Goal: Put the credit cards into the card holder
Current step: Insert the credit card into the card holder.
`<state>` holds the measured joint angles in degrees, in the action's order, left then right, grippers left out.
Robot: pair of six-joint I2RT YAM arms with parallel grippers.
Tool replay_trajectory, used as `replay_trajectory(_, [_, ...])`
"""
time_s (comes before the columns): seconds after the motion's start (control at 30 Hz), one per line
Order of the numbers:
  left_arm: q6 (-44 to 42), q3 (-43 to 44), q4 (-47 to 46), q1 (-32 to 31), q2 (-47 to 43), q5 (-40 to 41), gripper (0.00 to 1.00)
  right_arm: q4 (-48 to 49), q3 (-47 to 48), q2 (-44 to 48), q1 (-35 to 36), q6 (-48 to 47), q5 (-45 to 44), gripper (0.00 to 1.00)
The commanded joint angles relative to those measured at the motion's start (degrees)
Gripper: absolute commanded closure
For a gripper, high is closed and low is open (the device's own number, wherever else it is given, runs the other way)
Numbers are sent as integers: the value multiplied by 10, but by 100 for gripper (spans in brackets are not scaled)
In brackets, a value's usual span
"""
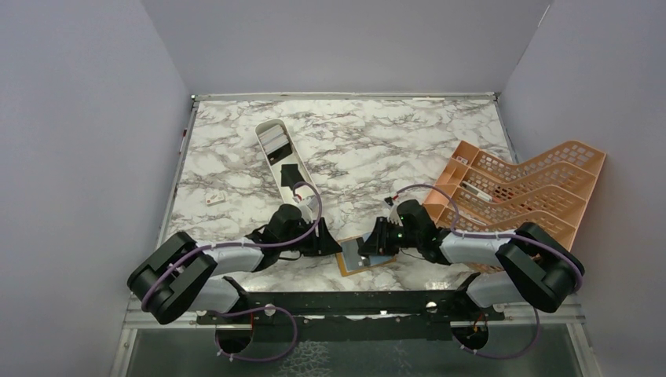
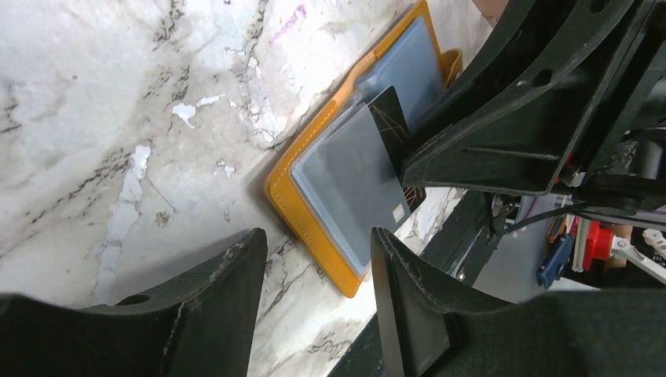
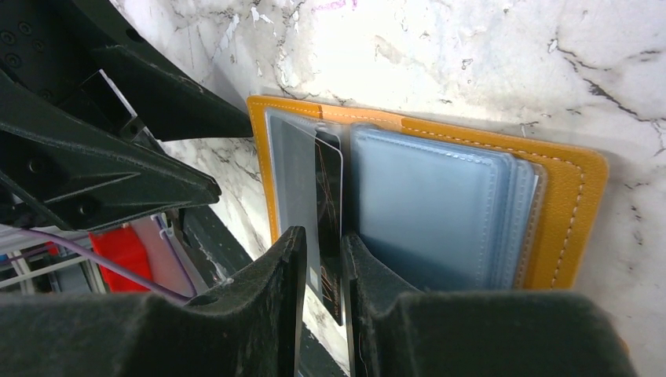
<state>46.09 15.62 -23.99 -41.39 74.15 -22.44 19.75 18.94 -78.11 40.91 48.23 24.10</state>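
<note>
The orange card holder (image 1: 357,258) lies open near the table's front edge, between both grippers. In the right wrist view its orange border (image 3: 565,204) frames clear sleeves. A black credit card (image 3: 331,181) sits partly under the left sleeve, one corner sticking out toward me. My right gripper (image 3: 322,236) straddles that corner, jaws a narrow gap apart, marble showing beside the card. In the left wrist view the card (image 2: 390,114) pokes from the holder (image 2: 298,212). My left gripper (image 2: 318,236) stands open over bare marble, just short of the holder.
A long white tray (image 1: 265,157) at the back left holds more cards (image 1: 273,140). A large orange lattice rack (image 1: 518,188) stands at the right. A small white object (image 1: 214,199) lies at the left. The holder sits close to the table's front edge.
</note>
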Motion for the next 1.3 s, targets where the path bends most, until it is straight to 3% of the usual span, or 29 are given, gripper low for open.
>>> replay_trajectory(0.0, [10,-3,-43,-3,33,17,45,27,-13,0,0,8,12,72])
replay_trajectory(0.17, [35,-3,-87,-3,56,-2,45,21,-11,-5,0,3,6,69])
replay_trajectory(0.4, [51,-1,-123,-9,51,-14,53,-74,8,35,0,-17,-51,59])
replay_trajectory(0.83, [66,13,-174,-27,89,-34,63,-190,51,72,7,-46,-129,50])
replay_trajectory(1.27, [63,6,-177,-30,114,-28,64,-239,68,112,8,-48,-142,53])
